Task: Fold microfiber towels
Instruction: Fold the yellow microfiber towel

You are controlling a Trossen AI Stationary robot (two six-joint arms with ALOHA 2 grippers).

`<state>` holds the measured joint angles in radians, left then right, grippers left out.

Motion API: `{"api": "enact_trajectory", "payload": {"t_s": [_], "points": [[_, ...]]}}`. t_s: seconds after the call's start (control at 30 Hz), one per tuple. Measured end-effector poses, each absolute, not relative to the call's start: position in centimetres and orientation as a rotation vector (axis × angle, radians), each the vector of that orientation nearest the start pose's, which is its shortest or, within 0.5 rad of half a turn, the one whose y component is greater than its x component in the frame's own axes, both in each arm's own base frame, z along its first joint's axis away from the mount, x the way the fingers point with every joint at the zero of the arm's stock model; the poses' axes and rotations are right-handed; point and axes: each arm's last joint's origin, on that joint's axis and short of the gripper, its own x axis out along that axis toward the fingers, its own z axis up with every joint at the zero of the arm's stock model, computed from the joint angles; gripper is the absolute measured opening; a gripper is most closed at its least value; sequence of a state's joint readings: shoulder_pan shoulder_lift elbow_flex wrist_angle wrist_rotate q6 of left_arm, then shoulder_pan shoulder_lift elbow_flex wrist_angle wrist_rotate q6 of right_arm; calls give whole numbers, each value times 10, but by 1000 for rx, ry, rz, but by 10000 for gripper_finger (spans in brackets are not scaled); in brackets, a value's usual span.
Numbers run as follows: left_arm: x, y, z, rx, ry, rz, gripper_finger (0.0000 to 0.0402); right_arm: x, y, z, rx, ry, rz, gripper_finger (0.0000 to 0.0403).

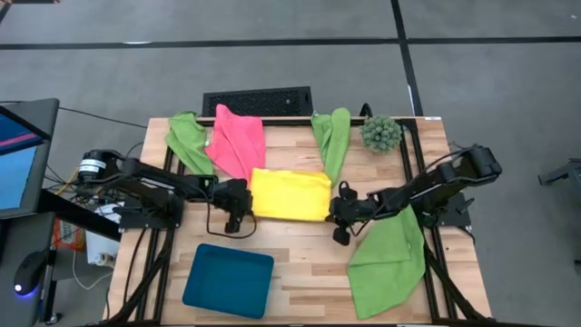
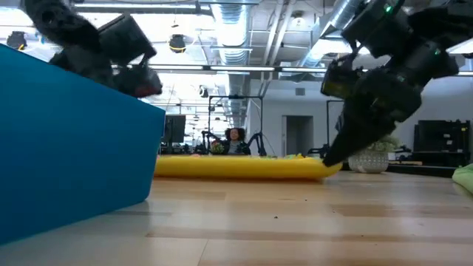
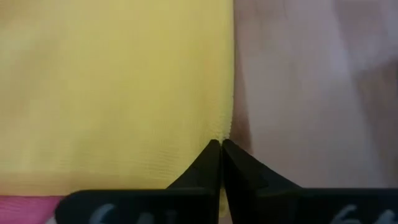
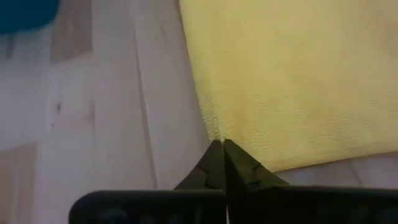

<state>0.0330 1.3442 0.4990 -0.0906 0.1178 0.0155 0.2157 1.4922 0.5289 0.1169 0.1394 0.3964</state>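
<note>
At the near edge of the wooden table (image 1: 300, 263), a dark teal tray (image 1: 228, 280) is seen on the left side, and a large lime green towel (image 1: 388, 263) is spread on the right side. In the low view the tray fills the near left part of the picture. Further in, at the middle of the table, the yellow towel (image 1: 290, 194) is laid flat as a folded rectangle. The left gripper (image 1: 238, 207) is placed at the near left corner of this towel, and in the left wrist view its two fingers (image 3: 205, 165) are pressed together on the towel's edge. The right gripper (image 1: 341, 211) is placed at the near right corner, and in the right wrist view its fingers (image 4: 239, 165) are likewise closed on the corner of the yellow cloth; in the low view this corner is pinched low at the table surface. Behind the yellow towel, a hot pink towel (image 1: 236, 141) is lying crumpled, with a lime green towel (image 1: 186, 136) to its left and another green towel (image 1: 332, 136) to its right. A small spiky green plant (image 1: 380, 133) is standing at the far right corner. Beyond the table, a person is seen sitting far away in the room.
</note>
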Motion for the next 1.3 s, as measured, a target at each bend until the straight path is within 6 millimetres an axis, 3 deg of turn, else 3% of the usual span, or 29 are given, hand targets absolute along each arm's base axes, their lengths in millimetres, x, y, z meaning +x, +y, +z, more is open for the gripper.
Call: {"api": "enact_trajectory", "payload": {"t_s": [0.13, 0.33, 0.57, 0.83, 1.03, 1.3], "points": [[228, 4, 160, -89, 926, -68, 0, 242, 46, 148, 238, 767, -103, 11], [231, 14, 178, -17, 890, 54, 0, 234, 21, 162, 272, 760, -206, 4], [230, 37, 179, 6, 881, 181, 0, 235, -12, 164, 320, 736, -324, 13], [226, 60, 177, 25, 843, 225, 0, 234, -32, 164, 300, 728, -380, 10], [232, 75, 166, -1, 841, 233, 0, 233, -40, 160, 303, 749, -415, 13], [242, 80, 149, -15, 899, 261, 0, 239, -41, 143, 285, 813, -419, 22]]}}
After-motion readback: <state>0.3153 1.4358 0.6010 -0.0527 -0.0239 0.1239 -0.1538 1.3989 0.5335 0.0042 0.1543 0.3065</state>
